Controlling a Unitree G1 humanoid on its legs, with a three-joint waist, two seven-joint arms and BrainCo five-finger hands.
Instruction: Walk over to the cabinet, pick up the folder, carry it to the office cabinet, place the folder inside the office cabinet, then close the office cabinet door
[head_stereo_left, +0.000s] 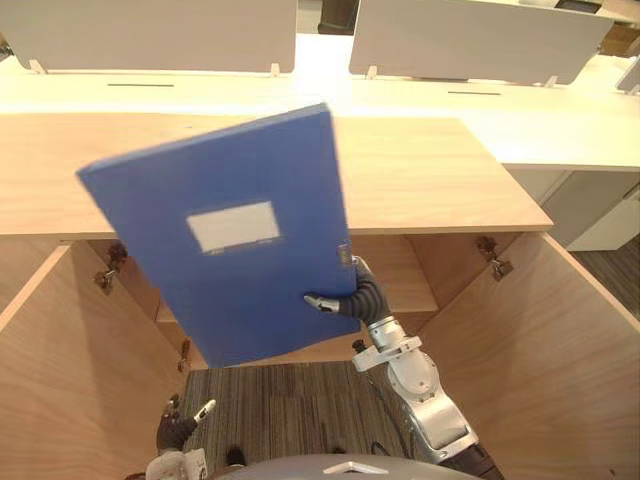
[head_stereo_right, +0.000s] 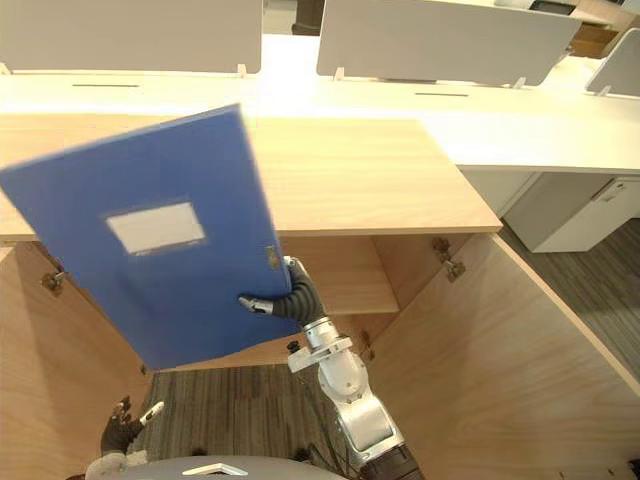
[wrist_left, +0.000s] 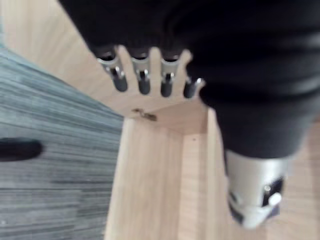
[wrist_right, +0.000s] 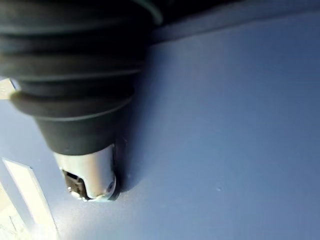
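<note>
Your left hand (head_stereo_left: 176, 430) hangs low, fingers relaxed. The folder (head_stereo_left: 225, 235) tilts above the open cabinet (head_stereo_left: 420, 180), its lower corner pinched in your right hand (head_stereo_left: 345, 303). Level it and slide it onto the shelf (head_stereo_left: 405, 295), clear of the right door (head_stereo_left: 540, 350).

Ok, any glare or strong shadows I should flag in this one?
Left eye view: glare washes out the white desk behind the cabinet top. Right wrist view: the right hand throws a soft shadow on the blue folder. Left wrist view: even light around the left hand.
</note>
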